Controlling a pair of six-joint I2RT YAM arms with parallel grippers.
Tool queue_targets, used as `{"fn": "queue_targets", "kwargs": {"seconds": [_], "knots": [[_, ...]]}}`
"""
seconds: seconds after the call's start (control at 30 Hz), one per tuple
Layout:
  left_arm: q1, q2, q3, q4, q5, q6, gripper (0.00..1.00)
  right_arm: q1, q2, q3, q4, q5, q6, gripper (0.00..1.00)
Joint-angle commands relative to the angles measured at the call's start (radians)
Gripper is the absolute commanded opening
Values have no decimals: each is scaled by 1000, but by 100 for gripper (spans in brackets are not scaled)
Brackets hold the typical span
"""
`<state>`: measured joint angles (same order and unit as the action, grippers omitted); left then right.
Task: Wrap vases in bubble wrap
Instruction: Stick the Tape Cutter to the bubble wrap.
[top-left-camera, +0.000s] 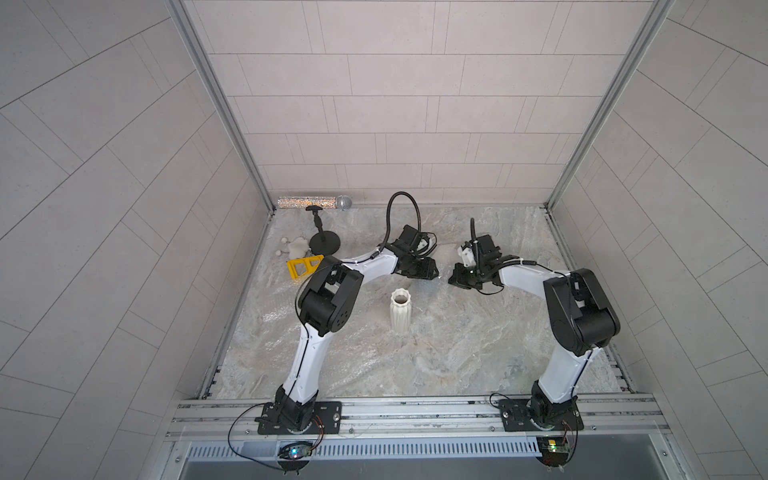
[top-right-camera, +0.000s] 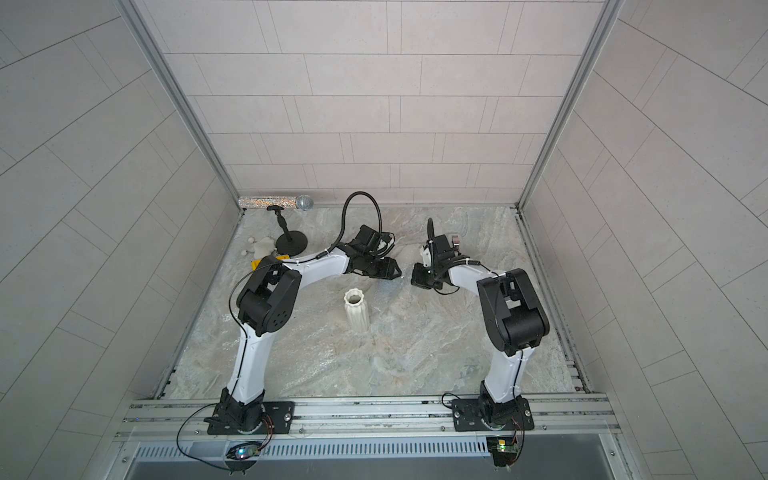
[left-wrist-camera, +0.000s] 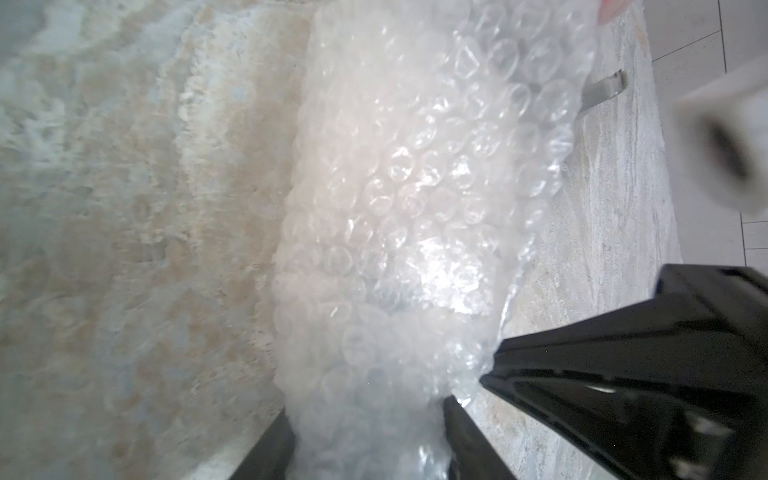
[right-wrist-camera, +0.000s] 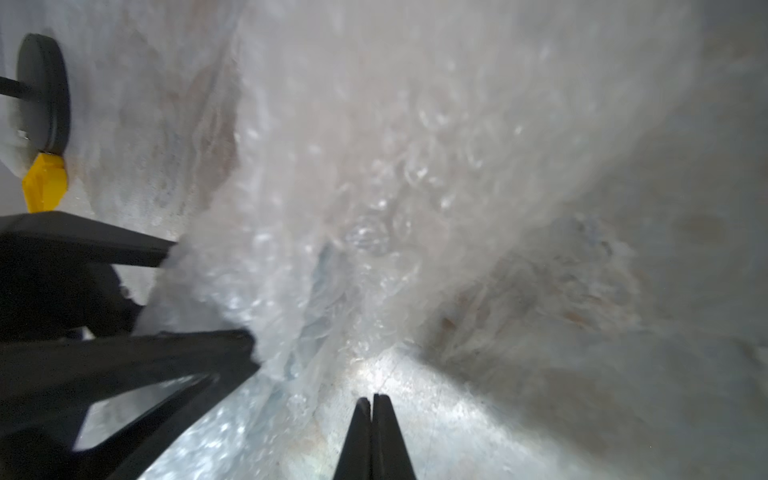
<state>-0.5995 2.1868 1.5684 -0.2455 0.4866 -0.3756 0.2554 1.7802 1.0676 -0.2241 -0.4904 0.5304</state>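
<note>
Holding: my left gripper (left-wrist-camera: 370, 419) squeezes a rolled bundle of bubble wrap (left-wrist-camera: 415, 187). I think that keeps the roll from opening up.
Inside the roll: a pale pink shape shows through. I think it is a pink vase (right-wrist-camera: 328, 286).
White vase (top-left-camera: 400, 311): it stands up in the middle, apart from both grippers, and is not wrapped yet. Its open top looks empty.
Right gripper (right-wrist-camera: 372, 400): pinched tight just beside the roll. I cannot tell if any wrap is caught in it.
</note>
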Motion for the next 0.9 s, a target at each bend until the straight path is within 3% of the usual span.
{"fn": "queue_targets", "kwargs": {"seconds": [0.0, 0.33, 0.63, 0.87], "knots": [[-7, 21, -42, -61, 0, -30, 53, 23, -1, 41, -59, 4, -27, 0], [-13, 17, -37, -55, 24, -43, 53, 52, 137, 172, -49, 52, -18, 0], [-17, 17, -47, -19, 23, -82, 53, 62, 197, 171, -2, 68, -6, 0], [-16, 11, -51, -6, 9, -107, 53, 53, 93, 155, -53, 80, -44, 0]]}}
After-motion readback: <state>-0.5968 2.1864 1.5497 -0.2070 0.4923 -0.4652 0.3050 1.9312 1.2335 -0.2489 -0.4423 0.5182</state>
